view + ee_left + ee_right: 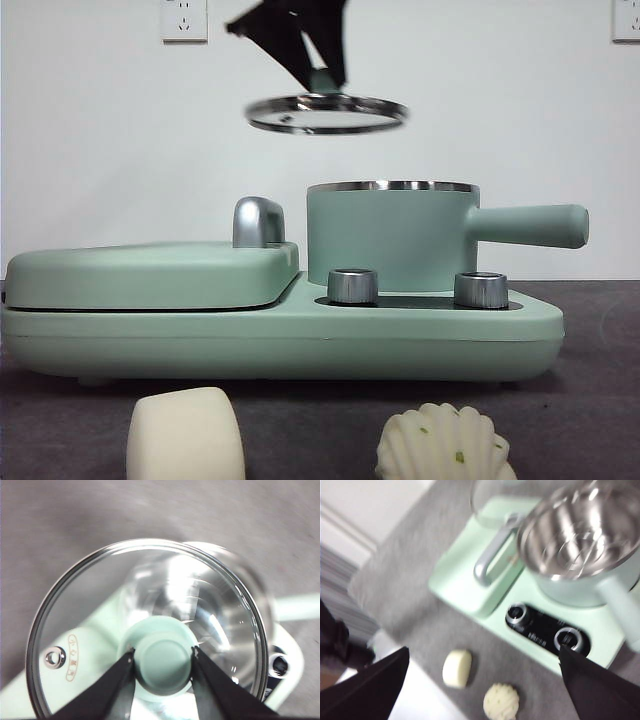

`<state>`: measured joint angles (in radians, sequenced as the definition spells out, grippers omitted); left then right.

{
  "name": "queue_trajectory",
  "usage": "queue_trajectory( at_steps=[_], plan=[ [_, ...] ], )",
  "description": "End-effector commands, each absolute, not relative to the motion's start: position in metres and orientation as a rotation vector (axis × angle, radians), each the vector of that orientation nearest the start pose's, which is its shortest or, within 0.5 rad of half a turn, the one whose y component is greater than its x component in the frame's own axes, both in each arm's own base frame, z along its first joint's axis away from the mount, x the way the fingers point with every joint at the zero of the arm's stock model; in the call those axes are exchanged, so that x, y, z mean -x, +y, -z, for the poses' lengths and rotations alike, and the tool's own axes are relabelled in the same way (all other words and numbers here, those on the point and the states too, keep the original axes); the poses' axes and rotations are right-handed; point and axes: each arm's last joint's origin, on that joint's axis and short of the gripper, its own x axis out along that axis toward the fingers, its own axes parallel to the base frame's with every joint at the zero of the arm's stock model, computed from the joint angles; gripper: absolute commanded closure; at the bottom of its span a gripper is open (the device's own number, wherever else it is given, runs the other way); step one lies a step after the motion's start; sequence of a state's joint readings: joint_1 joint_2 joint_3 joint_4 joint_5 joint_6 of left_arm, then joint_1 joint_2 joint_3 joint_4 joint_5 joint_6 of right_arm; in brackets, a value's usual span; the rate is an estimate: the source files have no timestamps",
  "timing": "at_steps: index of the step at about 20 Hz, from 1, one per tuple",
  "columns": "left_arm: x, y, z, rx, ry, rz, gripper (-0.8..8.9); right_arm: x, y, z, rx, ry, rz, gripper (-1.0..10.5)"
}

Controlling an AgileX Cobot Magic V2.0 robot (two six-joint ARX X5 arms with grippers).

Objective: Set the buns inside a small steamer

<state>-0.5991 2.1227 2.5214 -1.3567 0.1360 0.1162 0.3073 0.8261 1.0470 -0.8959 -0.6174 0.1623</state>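
Observation:
My left gripper (163, 661) is shut on the green knob (162, 660) of the glass lid (327, 112) and holds the lid in the air above the small steamer (392, 238). The mint-green steamer stands open, with its steel inside bare in the right wrist view (575, 535). The smooth bun (186, 436) and the ridged, green-flecked bun (444, 445) lie on the table in front of the appliance. Both also show in the right wrist view, the smooth bun (457, 668) and the ridged bun (501, 701). My right gripper (480, 690) is open, high above the buns.
The steamer sits on a mint-green appliance base (280, 340) with two steel dials (352, 286). A flat griddle cover (150, 272) with a chrome handle (257, 222) takes up its left half. A white wall stands behind.

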Motion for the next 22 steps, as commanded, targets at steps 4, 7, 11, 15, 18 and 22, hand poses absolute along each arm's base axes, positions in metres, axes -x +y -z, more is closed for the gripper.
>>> queue_trajectory(
  at_steps=[4,7,11,15,18,22],
  plan=[
    [-0.337,-0.18,-0.448,-0.248,0.776,0.632,7.32,-0.141,0.127,-0.337,-0.121,0.919,-0.894,4.7],
    [-0.343,-0.15,-0.455,-0.208,0.77,0.555,7.32,-0.146,0.178,-0.314,-0.059,1.01,-0.942,4.7],
    [-0.354,-0.121,-0.454,-0.167,0.791,0.473,7.32,-0.146,0.23,-0.275,0.06,1.1,-0.955,4.7],
    [-0.359,-0.105,-0.454,-0.144,0.794,0.427,7.32,-0.147,0.262,-0.237,0.138,1.197,-0.965,4.7],
    [-0.36,-0.099,-0.454,-0.135,0.796,0.413,7.32,-0.147,0.275,-0.21,0.19,1.275,-0.945,4.7],
    [-0.361,-0.098,-0.454,-0.134,0.797,0.41,7.32,-0.148,0.286,-0.189,0.223,1.313,-0.945,4.7]
  ],
)
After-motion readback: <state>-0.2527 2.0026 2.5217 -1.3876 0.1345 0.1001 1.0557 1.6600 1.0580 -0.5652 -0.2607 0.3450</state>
